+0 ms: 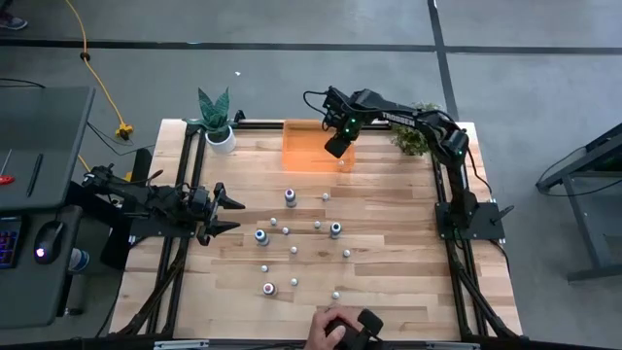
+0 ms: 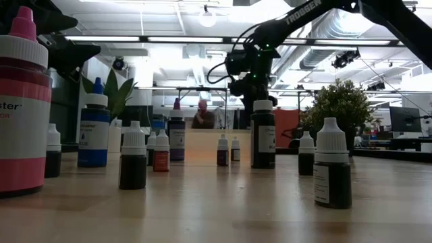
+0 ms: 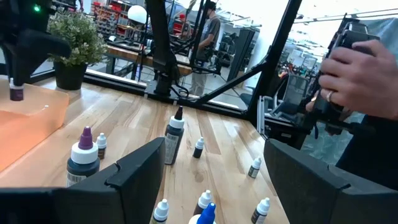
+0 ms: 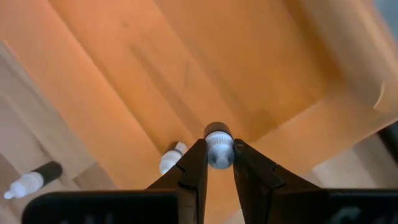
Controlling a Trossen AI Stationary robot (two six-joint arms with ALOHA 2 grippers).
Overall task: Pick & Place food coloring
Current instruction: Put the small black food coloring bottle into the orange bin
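Right wrist view: right end effector [image 4: 218, 163] pinches a bottle [image 4: 218, 149] by the cap over the orange bin [image 4: 205, 68]; released this high, it'd probably bounce or tip.

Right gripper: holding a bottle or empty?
Holding. In the right wrist view the right gripper is shut on a small bottle by its white cap, above the orange bin. The left wrist view shows the bottle hanging from it.

"TROSSEN" is being shown in pale capitals on the right arm [image 2: 317, 11] in the low view, and the same lettering is appearing, small but readable, on that arm from above. Label fragments, "ster" among them, are being displayed on the red bottle [image 2: 23, 115]; the other bottle labels cannot be read.
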